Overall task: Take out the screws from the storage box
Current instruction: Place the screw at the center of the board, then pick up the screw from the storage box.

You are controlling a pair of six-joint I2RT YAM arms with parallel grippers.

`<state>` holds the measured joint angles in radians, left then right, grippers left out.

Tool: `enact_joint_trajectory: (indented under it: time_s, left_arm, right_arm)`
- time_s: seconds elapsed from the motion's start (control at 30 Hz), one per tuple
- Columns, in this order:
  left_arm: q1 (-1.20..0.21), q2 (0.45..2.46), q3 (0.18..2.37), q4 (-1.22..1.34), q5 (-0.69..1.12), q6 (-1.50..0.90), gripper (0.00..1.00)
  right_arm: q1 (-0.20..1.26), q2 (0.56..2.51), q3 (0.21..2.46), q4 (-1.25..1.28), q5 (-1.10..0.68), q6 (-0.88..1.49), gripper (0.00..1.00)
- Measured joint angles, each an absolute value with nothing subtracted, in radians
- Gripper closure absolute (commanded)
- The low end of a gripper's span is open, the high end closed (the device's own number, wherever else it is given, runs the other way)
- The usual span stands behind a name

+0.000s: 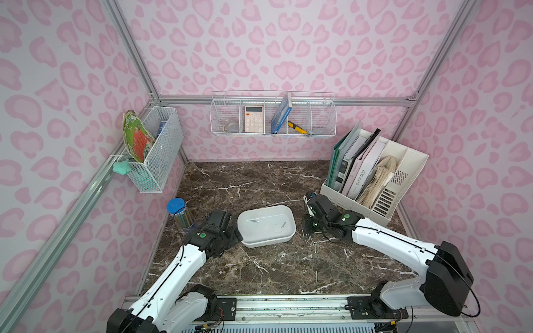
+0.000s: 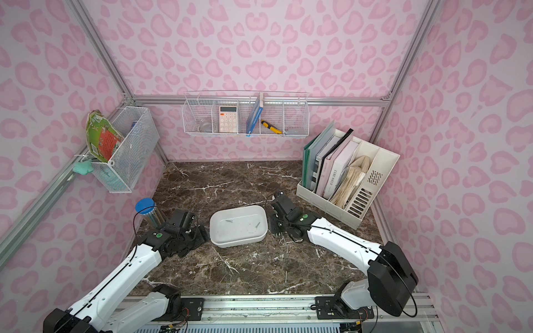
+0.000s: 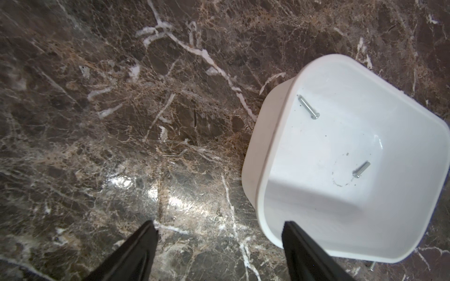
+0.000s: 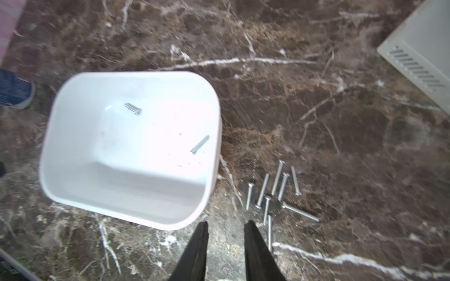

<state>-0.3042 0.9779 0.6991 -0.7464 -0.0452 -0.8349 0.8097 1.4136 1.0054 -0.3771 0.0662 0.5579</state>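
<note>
**Clerk:** Item one is the storage box (image 1: 269, 241), white, lidless and upright. It sits on the marble table (image 1: 259, 184), near the middle, between the two arms.

**Checker:** Contents?

**Clerk:** Two screws (image 1: 253, 221) lie on its floor, well apart. The left screw (image 3: 308, 107) lies left of centre and the right screw (image 3: 361, 169) lies toward the right wall. Nothing else is inside but dark specks.

**Checker:** Screws outside the box?

**Clerk:** One loose heap (image 4: 275, 192) of about eight lies on the table just right of the box. Some cross one another, and none touches the box wall.

**Checker:** Tools?

**Clerk:** The right gripper (image 4: 226, 225) has its jaws parted with nothing between them. It is well above the table, between the box's near right corner and the heap. The left gripper (image 3: 219, 225) has its jaws spread wide and grasps nothing. One finger stands over the box's near left rim and the other over bare table. Whether that finger touches the rim cannot be told.

**Checker:** Reckoning?

**Clerk:** Most of the lot is judged already out, so the task is well past halfway. Two screws are left to fetch, both lying flat on the smooth floor. The right gripper is the better placed for the screw by the right wall.
</note>
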Motion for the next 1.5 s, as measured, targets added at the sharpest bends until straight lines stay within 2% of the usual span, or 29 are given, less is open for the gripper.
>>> enact_joint_trajectory:
  time_s: [0.1,0.33,0.47,0.77,1.17,1.37,1.5]
  left_arm:
    - [-0.304,0.963,0.690,-0.746,-0.045,-0.841,0.15]
    - [-0.304,0.945,0.680,-0.761,-0.050,-0.842,0.15]
    - [-0.304,0.931,0.673,-0.764,-0.053,-0.842,0.15]
    - [-0.304,0.942,0.653,-0.768,-0.053,-0.861,0.15]
    - [-0.304,0.941,0.648,-0.778,-0.058,-0.862,0.15]
    - [-0.304,0.917,0.641,-0.790,-0.062,-0.868,0.15]
    - [-0.304,0.903,0.635,-0.791,-0.065,-0.869,0.14]
  right_arm:
    - [0.833,1.504,1.098,-0.339,0.041,0.525,0.66]
    - [0.972,1.873,1.485,-0.342,0.060,0.373,0.63]
    - [1.000,2.032,1.599,-0.383,0.089,0.295,0.61]
    - [1.001,2.194,1.670,-0.399,0.104,0.214,0.60]
    - [0.981,2.302,1.740,-0.363,0.086,0.213,0.62]
    - [0.984,2.349,1.799,-0.341,0.080,0.213,0.71]
    - [0.992,2.362,1.807,-0.321,0.078,0.213,0.84]
